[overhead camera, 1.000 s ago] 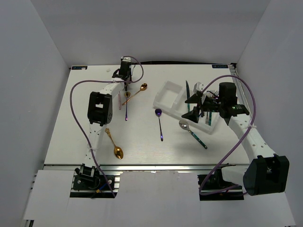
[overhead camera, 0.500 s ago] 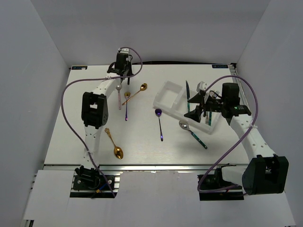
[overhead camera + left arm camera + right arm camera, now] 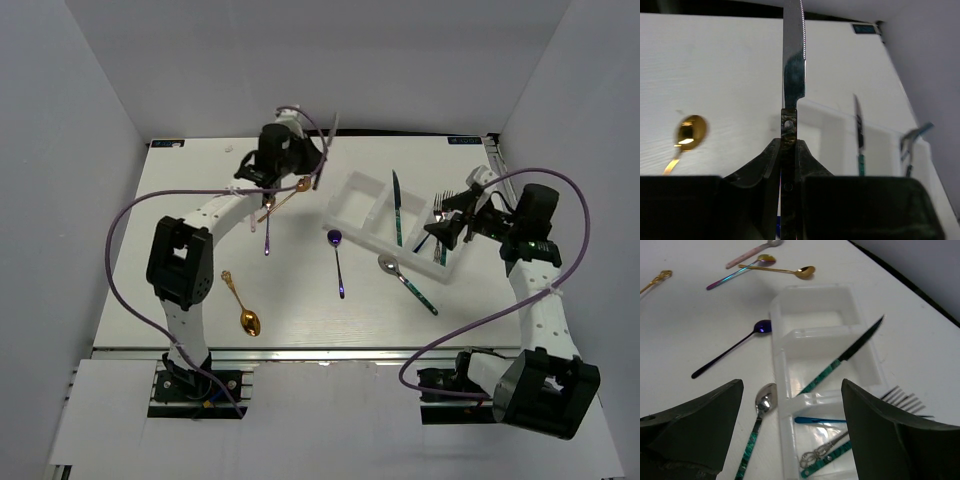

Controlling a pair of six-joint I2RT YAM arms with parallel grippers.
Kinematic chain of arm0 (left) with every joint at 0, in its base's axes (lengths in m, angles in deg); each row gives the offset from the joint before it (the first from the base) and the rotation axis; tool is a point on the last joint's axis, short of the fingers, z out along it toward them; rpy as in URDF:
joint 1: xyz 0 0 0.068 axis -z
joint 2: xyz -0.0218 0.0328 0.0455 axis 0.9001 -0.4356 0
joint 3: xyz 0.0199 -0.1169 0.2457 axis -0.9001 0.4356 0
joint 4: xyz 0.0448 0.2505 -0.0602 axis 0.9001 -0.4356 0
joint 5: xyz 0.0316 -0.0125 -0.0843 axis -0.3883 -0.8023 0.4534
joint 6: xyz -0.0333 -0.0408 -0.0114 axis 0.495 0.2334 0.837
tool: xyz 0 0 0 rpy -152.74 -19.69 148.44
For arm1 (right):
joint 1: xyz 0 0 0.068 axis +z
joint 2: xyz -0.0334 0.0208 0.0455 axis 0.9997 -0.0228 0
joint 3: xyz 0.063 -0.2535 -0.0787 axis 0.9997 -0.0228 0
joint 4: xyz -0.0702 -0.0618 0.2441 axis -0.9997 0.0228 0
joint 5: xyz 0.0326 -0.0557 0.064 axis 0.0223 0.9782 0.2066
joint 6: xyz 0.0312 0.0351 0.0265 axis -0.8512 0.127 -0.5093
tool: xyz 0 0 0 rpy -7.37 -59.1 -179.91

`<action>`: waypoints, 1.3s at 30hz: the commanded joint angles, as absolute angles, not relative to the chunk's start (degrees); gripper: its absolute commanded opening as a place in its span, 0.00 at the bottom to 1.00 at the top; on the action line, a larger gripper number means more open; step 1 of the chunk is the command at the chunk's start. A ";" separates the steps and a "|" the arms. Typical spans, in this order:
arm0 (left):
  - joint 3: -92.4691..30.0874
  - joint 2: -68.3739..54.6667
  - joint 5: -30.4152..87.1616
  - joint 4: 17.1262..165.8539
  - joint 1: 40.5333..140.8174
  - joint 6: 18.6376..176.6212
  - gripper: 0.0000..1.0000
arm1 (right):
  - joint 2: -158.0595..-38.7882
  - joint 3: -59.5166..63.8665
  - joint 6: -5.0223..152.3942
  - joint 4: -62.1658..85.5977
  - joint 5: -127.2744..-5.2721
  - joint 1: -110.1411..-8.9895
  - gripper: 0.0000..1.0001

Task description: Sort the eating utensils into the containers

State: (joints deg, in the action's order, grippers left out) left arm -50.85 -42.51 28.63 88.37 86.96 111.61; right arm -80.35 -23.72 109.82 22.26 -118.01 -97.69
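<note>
My left gripper (image 3: 308, 168) is shut on a silver knife (image 3: 325, 140) and holds it in the air just left of the white three-compartment tray (image 3: 345, 212). In the left wrist view the serrated blade (image 3: 793, 60) sticks straight out from between the fingers (image 3: 789, 145). My right gripper (image 3: 447, 228) is open and empty over the tray's right end; in its own view the jaws (image 3: 791, 385) stand wide apart. A green-handled knife (image 3: 397, 212) lies in the middle compartment. Forks (image 3: 437, 235) lie in the right compartment, also seen in the right wrist view (image 3: 827, 450).
Loose on the table are a gold spoon (image 3: 243, 308) at front left, a purple spoon (image 3: 338, 262), a green-handled silver spoon (image 3: 406, 281), another gold spoon (image 3: 288, 196), an iridescent spoon (image 3: 267, 228) and a pink-handled utensil (image 3: 252, 207). Grey walls enclose the table.
My left gripper has lifted the silver knife from the back of the table and swung it right toward the tray. My right gripper has drawn back to the right, away from the tray's middle.
</note>
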 commanded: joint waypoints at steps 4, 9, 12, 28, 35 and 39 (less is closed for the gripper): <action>-44.37 -39.99 33.21 102.38 97.13 117.33 0.00 | -76.93 -26.35 102.56 13.76 -122.79 -105.21 0.86; -49.19 -46.57 31.45 102.31 102.05 117.87 0.00 | -77.28 -26.79 102.39 13.41 -122.88 -105.83 0.86; -51.82 -49.12 29.87 102.48 103.90 118.57 0.00 | -77.37 -27.05 102.39 13.23 -122.88 -105.92 0.86; -65.80 -62.93 23.81 102.22 108.64 115.50 0.00 | -78.86 -27.05 102.91 13.67 -124.02 -106.01 0.86; -66.60 -65.30 22.05 102.04 109.26 115.05 0.00 | -79.31 -27.05 103.09 13.93 -124.11 -106.01 0.86; -66.34 -65.92 21.61 102.13 109.26 114.70 0.00 | -79.57 -26.97 103.18 14.02 -124.29 -106.01 0.86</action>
State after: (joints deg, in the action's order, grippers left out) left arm -64.21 -65.46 22.77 100.65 109.04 115.44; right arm -79.38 -27.20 103.16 15.22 -122.79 -105.73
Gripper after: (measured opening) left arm 0.240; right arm 0.861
